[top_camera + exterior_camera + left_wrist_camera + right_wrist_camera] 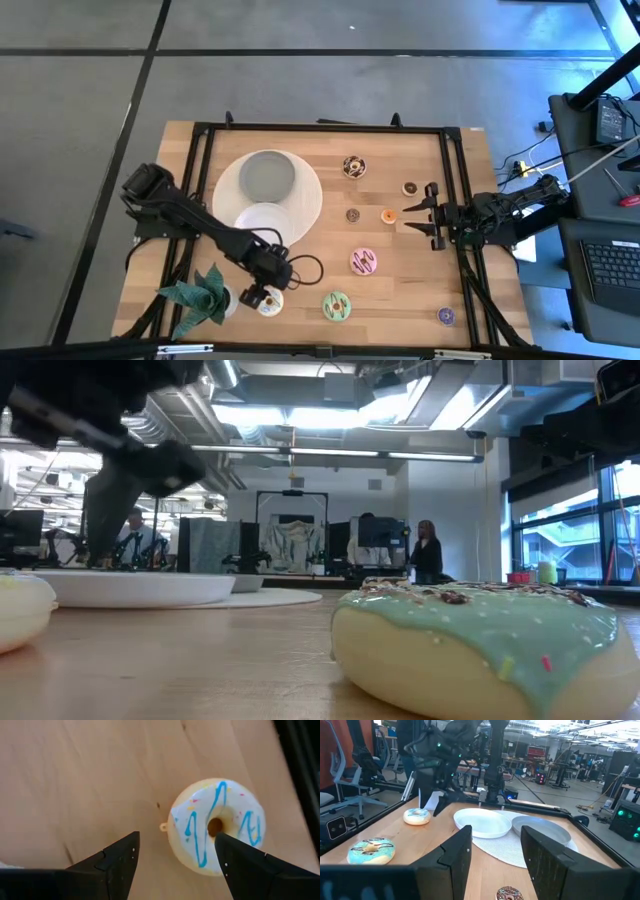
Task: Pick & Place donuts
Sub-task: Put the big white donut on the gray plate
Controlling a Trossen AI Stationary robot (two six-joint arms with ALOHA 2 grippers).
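A wooden desk [300, 255] framed in black rails carries toy donuts scattered over its right and near parts. The left end effector [262, 295] hangs just above a cream donut with blue drizzle [270, 303] at the desk's near left, its fingers [115, 865] spread wide, one beside the ring and the other over its edge, gripping nothing. In the left wrist view the same donut [217, 825] lies flat on the wood with its hole facing up.

The right end effector [412, 221] waits at the desk's right side, fingers apart and empty, pointing toward a small orange donut [388, 215] and a small chocolate donut [352, 215] beside it. Farther back lie a chocolate sprinkled donut [353, 166] and a small dark-topped donut [410, 187]. Nearer the front edge rest a pink donut [363, 262], a green-iced donut [336, 305] and, near the right corner, a small purple donut [446, 315].

A white plate [262, 225] and a grey bowl [268, 175] sit on a round white mat [305, 195] left of centre. A green paper plant [200, 295] stands at the near left corner. From desk height, the green-iced donut fills the foreground, with people in the room beyond.
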